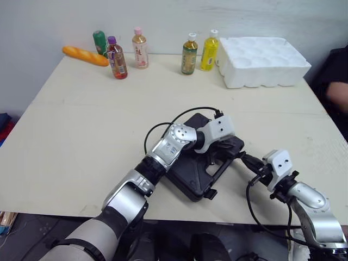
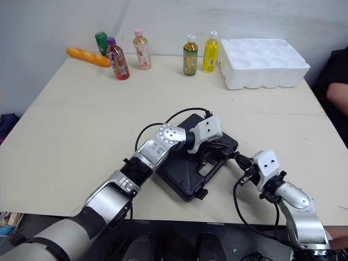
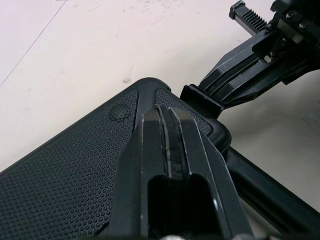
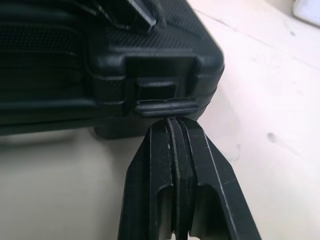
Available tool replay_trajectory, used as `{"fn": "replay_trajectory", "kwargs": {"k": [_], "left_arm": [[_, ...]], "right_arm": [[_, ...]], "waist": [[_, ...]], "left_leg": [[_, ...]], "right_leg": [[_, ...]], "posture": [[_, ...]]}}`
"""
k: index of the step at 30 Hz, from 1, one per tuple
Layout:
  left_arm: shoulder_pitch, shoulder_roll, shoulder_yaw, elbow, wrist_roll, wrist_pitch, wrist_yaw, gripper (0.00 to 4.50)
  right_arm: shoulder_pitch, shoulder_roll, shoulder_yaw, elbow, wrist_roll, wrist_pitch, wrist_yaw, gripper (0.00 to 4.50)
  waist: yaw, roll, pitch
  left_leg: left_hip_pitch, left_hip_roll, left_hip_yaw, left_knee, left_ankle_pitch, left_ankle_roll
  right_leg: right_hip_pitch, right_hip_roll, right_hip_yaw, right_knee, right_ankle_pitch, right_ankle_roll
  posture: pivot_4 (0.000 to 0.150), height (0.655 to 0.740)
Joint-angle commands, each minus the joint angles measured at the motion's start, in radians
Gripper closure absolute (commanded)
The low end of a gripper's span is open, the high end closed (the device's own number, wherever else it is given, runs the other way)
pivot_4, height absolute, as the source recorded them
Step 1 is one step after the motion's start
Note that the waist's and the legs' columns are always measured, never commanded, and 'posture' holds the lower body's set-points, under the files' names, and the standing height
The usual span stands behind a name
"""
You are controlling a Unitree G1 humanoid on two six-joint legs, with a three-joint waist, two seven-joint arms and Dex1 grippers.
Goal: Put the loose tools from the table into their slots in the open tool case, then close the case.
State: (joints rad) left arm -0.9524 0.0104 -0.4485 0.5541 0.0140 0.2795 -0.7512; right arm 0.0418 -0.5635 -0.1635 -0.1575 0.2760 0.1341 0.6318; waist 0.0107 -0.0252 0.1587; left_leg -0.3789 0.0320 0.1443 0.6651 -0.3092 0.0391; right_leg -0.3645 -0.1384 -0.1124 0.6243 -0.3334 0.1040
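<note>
Left gripper: fingers pressed together, nothing between them, tips resting on the pebbled lid of the black tool case, near one rounded corner.

Right gripper: fingers also pressed together, tips touching the underside of a latch on the case's front edge.

Case: lid down, lying flat near the front edge of the table. Its long axis runs diagonally, near-left to far-right. The handle-and-latch edge faces the robot's near right, toward the right gripper. A second latch sits at the near end of that edge.

Far side of the table, well apart from the case: four drink bottles, a green can, a bread loaf and a white foam tray. A person's arm shows at the right edge.
</note>
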Motion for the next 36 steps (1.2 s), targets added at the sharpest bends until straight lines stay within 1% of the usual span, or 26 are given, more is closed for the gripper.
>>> {"fn": "replay_trajectory", "kwargs": {"k": [1, 2, 7, 15, 28, 36], "left_arm": [[0.079, 0.04, -0.052, 0.091, 0.08, 0.094, 0.003, 4.46], [0.079, 0.042, -0.052, 0.092, 0.082, 0.093, 0.004, 4.46], [0.082, 0.039, -0.027, 0.092, 0.066, 0.08, 0.017, 4.46], [0.082, 0.055, -0.027, 0.087, 0.079, 0.087, 0.015, 4.46], [0.08, 0.071, -0.073, 0.131, 0.112, 0.088, -0.011, 4.46], [0.091, 0.073, -0.075, 0.112, 0.122, 0.097, -0.025, 4.46]], "right_arm": [[-0.02, -0.016, -0.01, -0.049, 0.006, 0.007, 0.008, 4.5], [-0.027, -0.011, -0.01, -0.055, 0.017, 0.01, 0.012, 4.5], [-0.047, -0.002, 0.003, -0.07, 0.024, 0.025, 0.023, 4.5], [-0.07, 0.009, 0.031, -0.055, 0.009, 0.031, 0.036, 4.5], [-0.131, 0.024, 0.07, -0.049, -0.031, 0.022, 0.032, 4.5], [-0.154, 0.008, 0.069, -0.031, -0.04, 0.03, 0.058, 4.5]], "waist": [[-0.004, 0.0, 0.0], [-0.006, 0.0, 0.0], [-0.012, 0.0, 0.0], [-0.015, 0.0, 0.0], [-0.041, 0.0, 0.0], [-0.042, 0.001, -0.001]], "left_leg": [[0.003, 0.0, 0.0, -0.001, -0.001, 0.0], [0.008, 0.001, 0.0, -0.001, -0.004, 0.0], [0.009, 0.002, 0.0, -0.001, -0.005, 0.0], [0.009, 0.002, 0.0, -0.002, -0.005, 0.0], [0.009, 0.003, 0.0, -0.003, -0.006, -0.001], [0.01, 0.005, 0.001, -0.004, -0.006, -0.003]], "right_leg": [[0.003, 0.0, 0.0, -0.001, 0.0, 0.0], [0.008, 0.0, -0.001, -0.003, -0.001, -0.001], [0.008, -0.001, -0.001, -0.003, -0.001, -0.001], [0.008, -0.001, -0.001, -0.003, -0.001, -0.001], [0.007, -0.001, -0.001, -0.003, -0.001, -0.001], [0.007, 0.001, 0.0, -0.003, -0.001, -0.002]], "posture": [[0.15, 0.74], [0.15, 0.74], [0.15, 0.74], [0.15, 0.74], [0.15, 0.74], [0.15, 0.74]]}}
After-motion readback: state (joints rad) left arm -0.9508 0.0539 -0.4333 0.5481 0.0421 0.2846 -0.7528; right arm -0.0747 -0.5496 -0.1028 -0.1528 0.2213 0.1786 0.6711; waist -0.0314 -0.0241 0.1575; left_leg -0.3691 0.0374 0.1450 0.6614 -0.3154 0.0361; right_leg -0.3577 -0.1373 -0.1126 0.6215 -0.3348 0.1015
